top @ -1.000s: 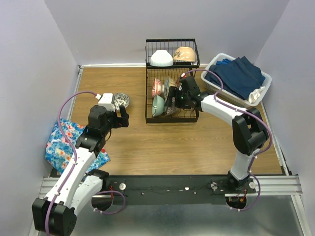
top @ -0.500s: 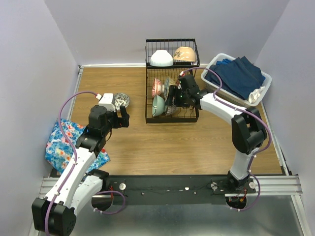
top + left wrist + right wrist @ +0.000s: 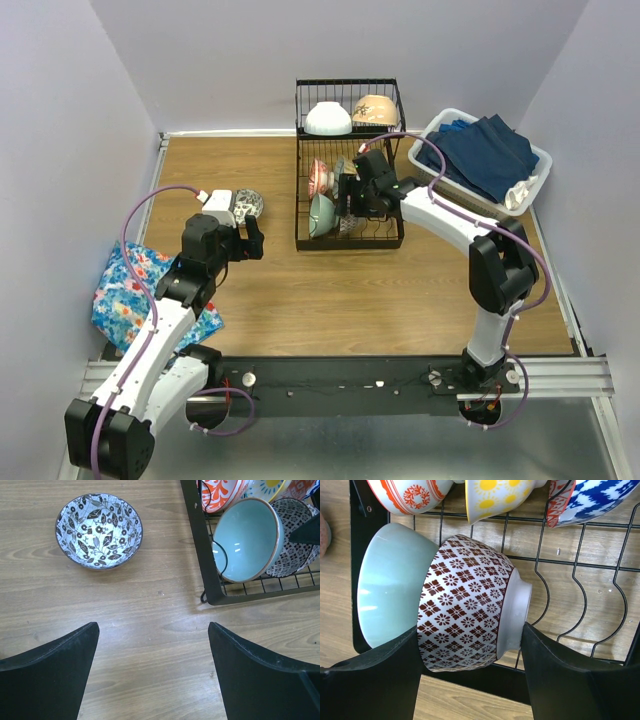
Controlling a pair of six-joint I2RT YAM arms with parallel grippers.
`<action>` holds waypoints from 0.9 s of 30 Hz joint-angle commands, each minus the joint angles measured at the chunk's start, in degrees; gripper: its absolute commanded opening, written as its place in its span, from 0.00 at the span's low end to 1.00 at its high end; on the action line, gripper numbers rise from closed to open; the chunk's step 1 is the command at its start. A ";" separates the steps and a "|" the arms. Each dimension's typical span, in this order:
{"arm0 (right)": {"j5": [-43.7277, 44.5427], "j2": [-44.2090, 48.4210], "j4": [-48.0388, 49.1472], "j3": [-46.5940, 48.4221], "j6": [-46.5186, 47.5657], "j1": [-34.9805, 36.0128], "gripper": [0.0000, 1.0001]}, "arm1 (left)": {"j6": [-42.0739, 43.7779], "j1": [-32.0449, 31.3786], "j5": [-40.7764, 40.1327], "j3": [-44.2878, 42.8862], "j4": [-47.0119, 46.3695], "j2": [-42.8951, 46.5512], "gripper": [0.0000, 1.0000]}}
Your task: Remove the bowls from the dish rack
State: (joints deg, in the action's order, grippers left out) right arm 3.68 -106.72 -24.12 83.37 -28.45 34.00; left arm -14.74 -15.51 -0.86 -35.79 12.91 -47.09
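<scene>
The black wire dish rack (image 3: 350,245) stands at the back middle. Its raised shelf holds a white bowl (image 3: 328,119) and a beige bowl (image 3: 373,109). In the lower tray a red-patterned bowl (image 3: 465,605) stands on edge against a mint-green bowl (image 3: 390,580), with an orange bowl (image 3: 410,492), a yellow-sun bowl (image 3: 495,495) and a blue-zigzag bowl (image 3: 600,497) behind. My right gripper (image 3: 470,627) is shut on the red-patterned bowl, one finger at its rim side, the other on its foot. My left gripper (image 3: 152,645) hangs open over bare wood, near a black-and-white floral bowl (image 3: 99,530) on the table.
A white plastic basket of blue cloths (image 3: 485,160) sits right of the rack. A blue floral cloth (image 3: 125,290) lies at the table's left front. Purple walls close in the left, back and right sides.
The right gripper's fingers have narrowed onto the red-patterned bowl, and the wrist has shifted a little left over the lower tray. The left arm has stayed put.
</scene>
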 commanded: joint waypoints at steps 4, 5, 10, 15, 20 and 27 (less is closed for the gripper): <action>5.45 3.96 -1.28 1.36 -0.20 0.63 0.24 | -0.29 -0.49 -0.19 0.37 -1.22 -1.77 0.99; 5.63 4.58 -1.28 1.09 -0.29 0.54 0.23 | -0.55 -0.58 0.33 0.28 -1.48 -1.95 0.99; 6.34 8.01 -0.49 0.04 -0.73 0.63 0.24 | -4.40 -0.58 4.11 -0.33 -3.15 -3.97 0.99; 5.55 12.04 0.47 -1.36 -1.35 0.54 0.24 | -7.49 -0.66 7.88 -2.44 -5.43 -6.08 0.99; 2.91 16.44 4.16 -4.18 -2.75 0.54 0.24 | -10.65 -0.66 11.67 -5.16 -8.24 -9.94 0.99; -3.32 23.04 10.75 -10.07 -4.25 0.54 0.24 | -17.95 -1.63 17.65 -7.62 -15.09 -14.87 0.99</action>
State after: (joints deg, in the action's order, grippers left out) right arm 5.54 -88.62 -21.98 76.66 -30.65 34.17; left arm -27.18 -15.99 10.90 -40.82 4.36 -59.68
